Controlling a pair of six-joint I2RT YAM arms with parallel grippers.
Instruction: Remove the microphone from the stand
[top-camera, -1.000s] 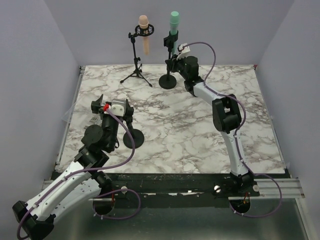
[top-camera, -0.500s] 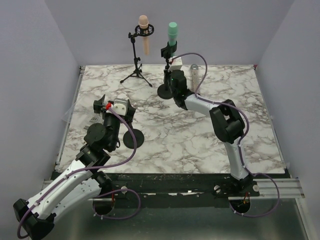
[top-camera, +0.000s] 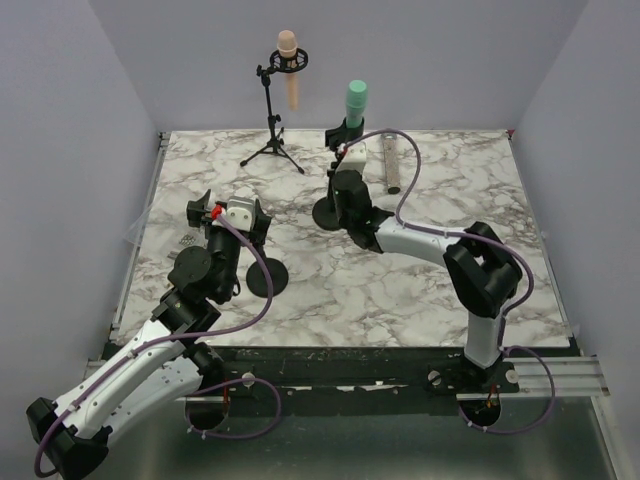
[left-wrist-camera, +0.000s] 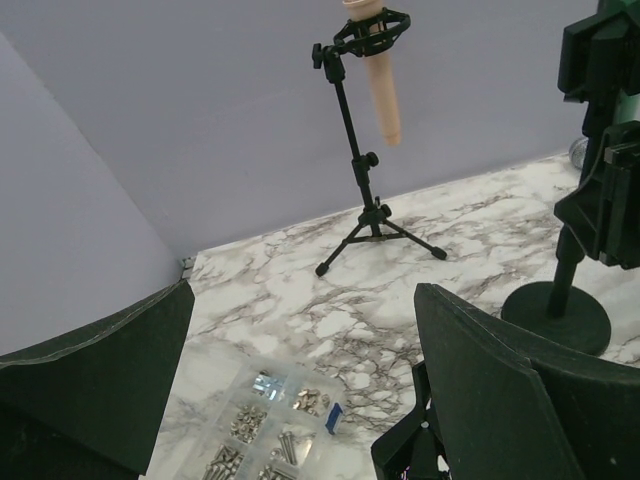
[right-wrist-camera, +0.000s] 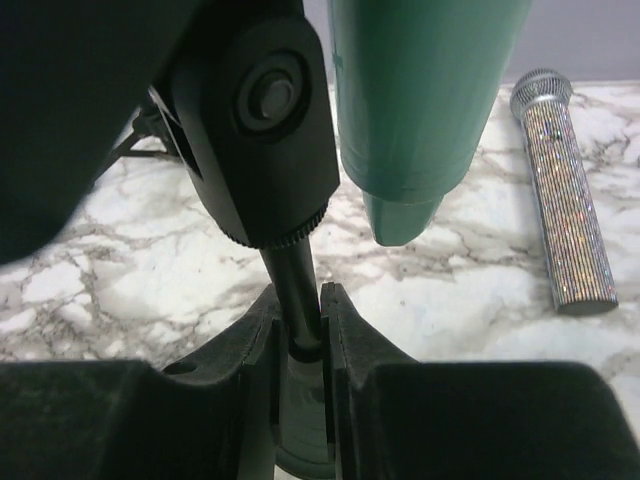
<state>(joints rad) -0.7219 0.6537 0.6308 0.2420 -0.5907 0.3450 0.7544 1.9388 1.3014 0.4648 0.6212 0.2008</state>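
A green microphone (top-camera: 355, 100) sits upright in the clip of a black stand with a round base (top-camera: 328, 212), at the middle back of the table. My right gripper (top-camera: 340, 183) is shut on this stand's pole (right-wrist-camera: 297, 285), just below the clip knob. In the right wrist view the green microphone (right-wrist-camera: 415, 110) hangs just above and right of the jaws. A peach microphone (top-camera: 289, 62) sits in a tripod stand (top-camera: 272, 150) at the back left, also in the left wrist view (left-wrist-camera: 377, 70). My left gripper (top-camera: 228, 214) is open and empty at the near left (left-wrist-camera: 300, 390).
A glittery silver microphone (top-camera: 392, 165) lies on the table at the back, right of the green one, and shows in the right wrist view (right-wrist-camera: 565, 205). A clear box of screws (left-wrist-camera: 260, 425) lies by the left edge. A second round black base (top-camera: 267, 278) stands under my left arm.
My right gripper has dragged the green microphone's stand from the back edge towards the middle of the table. The silver microphone behind it has come into view. The left arm barely moved.
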